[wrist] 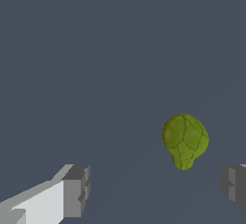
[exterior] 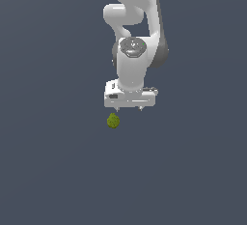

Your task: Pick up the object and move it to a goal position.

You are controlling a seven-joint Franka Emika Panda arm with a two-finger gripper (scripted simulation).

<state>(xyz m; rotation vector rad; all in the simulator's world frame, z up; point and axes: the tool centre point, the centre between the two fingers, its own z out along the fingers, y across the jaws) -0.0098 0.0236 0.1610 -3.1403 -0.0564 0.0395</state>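
The object is a small, bumpy yellow-green ball (exterior: 113,120) lying on the dark grey floor. My white gripper (exterior: 128,109) hangs above it, its jaws wide open and empty. In the exterior view the ball sits just below the fingertip on the exterior view's left, not centred under the hand. In the wrist view the ball (wrist: 185,140) lies higher in the frame than the two grey fingertips (wrist: 77,191) and between them from left to right, nearer the one at the frame's edge (wrist: 235,185). Nothing touches the ball.
A plain dark grey floor (exterior: 58,171) fills both views. The white arm (exterior: 137,21) rises behind the gripper toward the top of the exterior view.
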